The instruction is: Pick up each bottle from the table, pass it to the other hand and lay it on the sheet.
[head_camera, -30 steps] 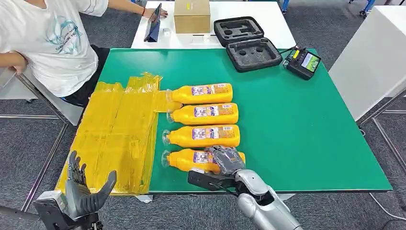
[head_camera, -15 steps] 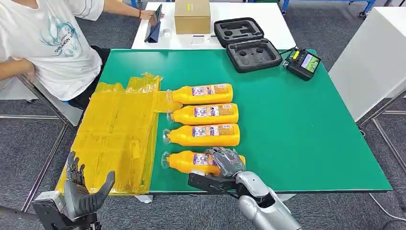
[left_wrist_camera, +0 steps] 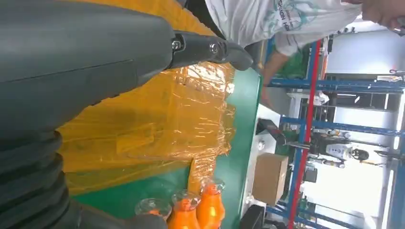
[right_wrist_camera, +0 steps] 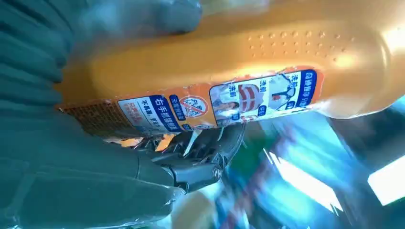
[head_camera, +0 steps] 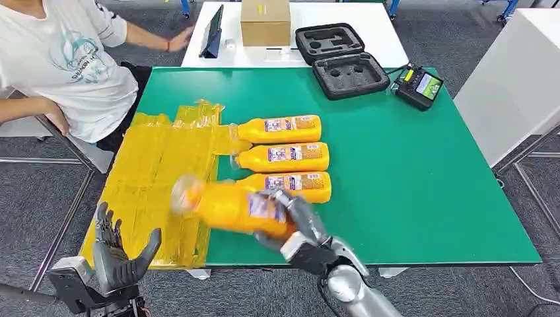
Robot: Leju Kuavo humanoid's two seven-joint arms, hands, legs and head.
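Your right hand (head_camera: 300, 228) grips the orange bottle (head_camera: 228, 206) around its labelled body, fingers wrapped over it; the bottle is off the green table (head_camera: 422, 185), held above the near edge with its clear cap end reaching over the yellow sheet (head_camera: 162, 178). The bottle is motion-blurred in the head view, so its exact tilt is hard to read. In the right wrist view the bottle (right_wrist_camera: 239, 71) lies pressed against the hand (right_wrist_camera: 86, 157), label facing the camera, and the background is a blur.

Your left hand (head_camera: 119, 261) hovers off the table's near left corner, below the sheet's near edge, fingers spread and holding nothing. In the left wrist view, the thumb and cover of that hand (left_wrist_camera: 95, 57) hide much of the sheet (left_wrist_camera: 157, 129).

Three more bottles lie in a row near the table's middle: the far one (head_camera: 277, 128), the middle one (head_camera: 280, 157) and the near one (head_camera: 290, 186), caps toward the sheet. The near one is partly covered by the held bottle.

The right half of the table is bare green. At the far edge sit an open black foam case (head_camera: 340, 59) and a handheld controller (head_camera: 417, 86) near the far right corner.

A seated person (head_camera: 63, 63) is close to the far left corner, partly cut off by the frame.
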